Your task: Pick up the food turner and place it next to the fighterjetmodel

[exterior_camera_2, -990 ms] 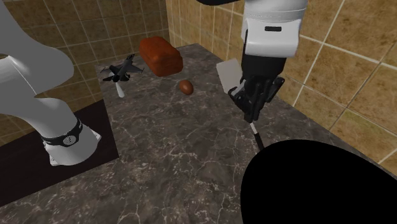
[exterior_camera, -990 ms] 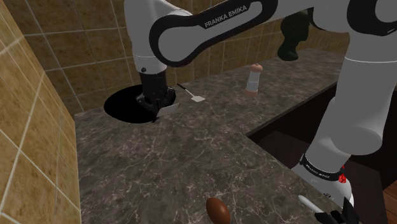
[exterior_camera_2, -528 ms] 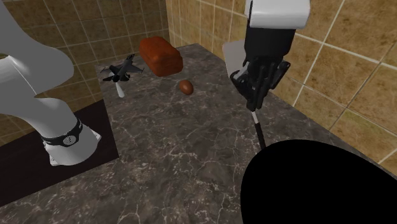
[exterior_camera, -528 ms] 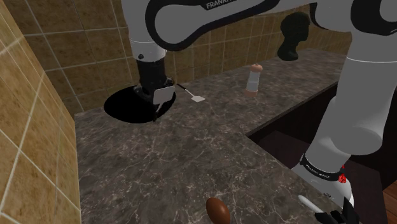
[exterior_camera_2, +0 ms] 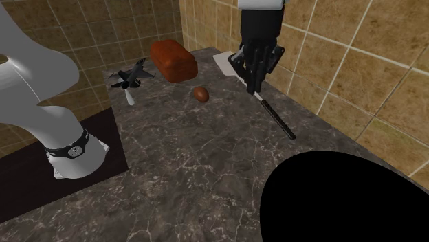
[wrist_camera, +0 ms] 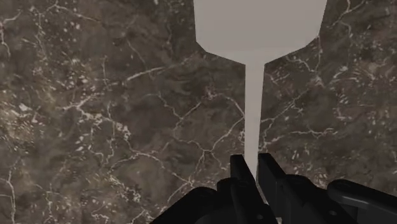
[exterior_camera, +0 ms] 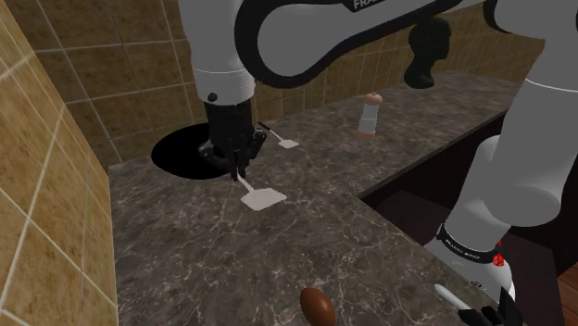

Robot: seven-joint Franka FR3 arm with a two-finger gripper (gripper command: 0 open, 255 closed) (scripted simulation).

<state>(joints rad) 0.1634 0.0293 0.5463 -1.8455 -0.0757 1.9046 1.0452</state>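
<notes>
The food turner has a flat pale blade (exterior_camera: 261,197) and a thin pale neck (wrist_camera: 253,108) that runs into a long black handle (exterior_camera_2: 280,124). My gripper (wrist_camera: 254,169) is shut on the neck, with the blade (wrist_camera: 257,22) sticking out ahead of the fingers over the dark marble counter (exterior_camera: 278,250). In the second exterior view my gripper (exterior_camera_2: 253,86) hangs near the tiled wall, the blade (exterior_camera_2: 223,62) on its far side. The dark fighter jet model (exterior_camera_2: 130,74) stands on a white post at the counter's far left corner, well apart from my gripper (exterior_camera: 239,170).
A brown egg-shaped thing (exterior_camera_2: 200,93) and a reddish-brown loaf (exterior_camera_2: 173,58) lie between the gripper and the jet. A round black area (exterior_camera: 183,154) opens in the counter behind the gripper. A small second spatula (exterior_camera: 287,144), a shaker (exterior_camera: 370,116) and a dark head-shaped bust (exterior_camera: 426,51) stand further along.
The gripper has carried the turner away from the black area, to the second exterior view's upper left. The turner has swung, so its blade now shows flat below the gripper in the shoulder view.
</notes>
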